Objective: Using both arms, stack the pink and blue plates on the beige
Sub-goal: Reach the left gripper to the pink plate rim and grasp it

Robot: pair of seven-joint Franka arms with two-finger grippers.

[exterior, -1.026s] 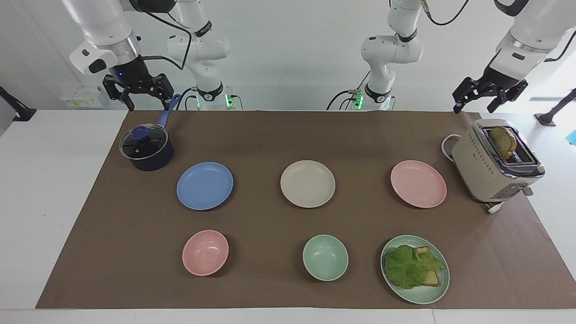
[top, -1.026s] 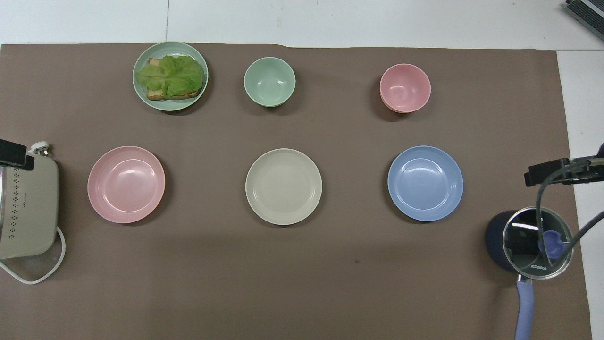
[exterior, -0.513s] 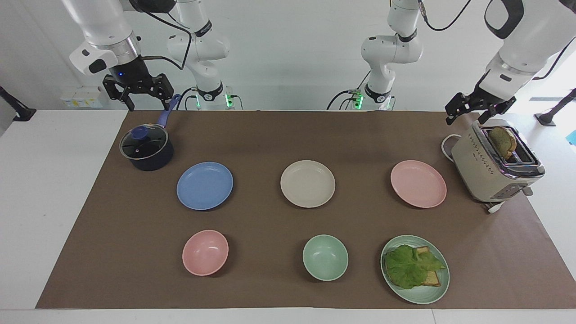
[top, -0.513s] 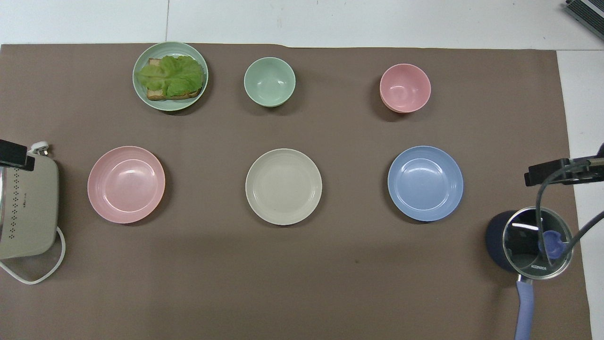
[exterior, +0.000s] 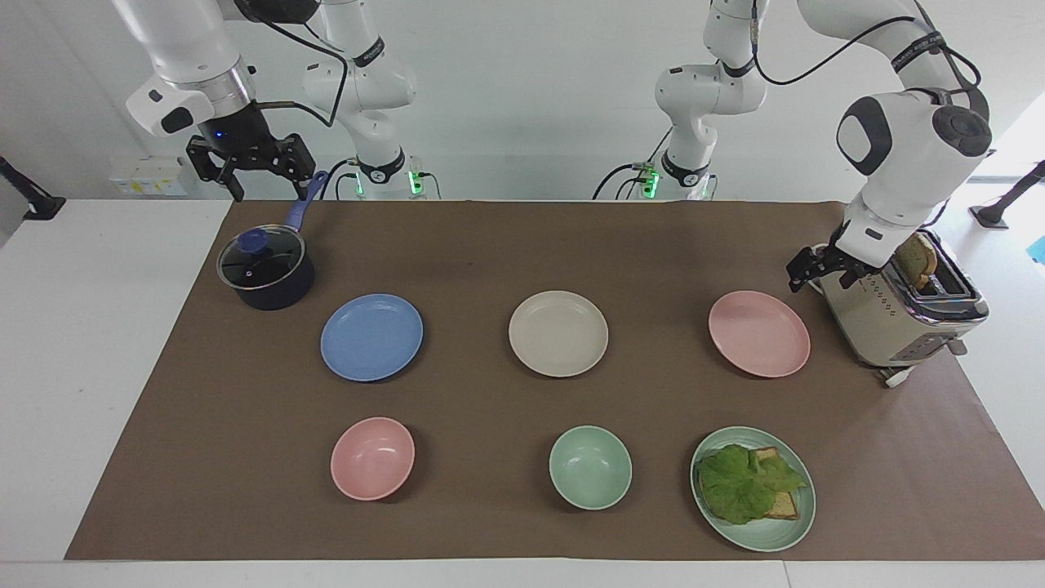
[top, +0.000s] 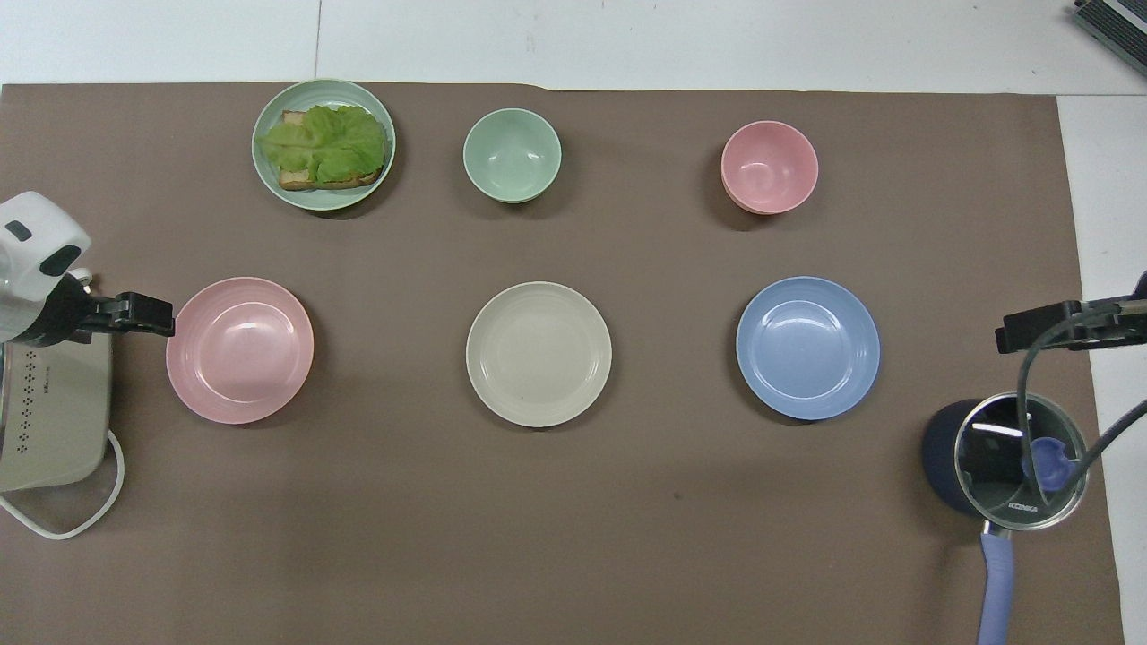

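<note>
Pink plate, beige plate and blue plate lie apart in a row on the table; the left gripper, fingers spread and empty, hangs beside the pink one, while the right gripper, also spread and empty, waits above the saucepan.

A robotics lab dressed as a kitchen: my two white arms are bolted at the edge of a white table under bare white walls, cables trailing from the bases. Below my grippers, a brown paper sheet carries a toaster (bread in its slot), a lidded saucepan and plain plastic dishes in neat rows.
</note>
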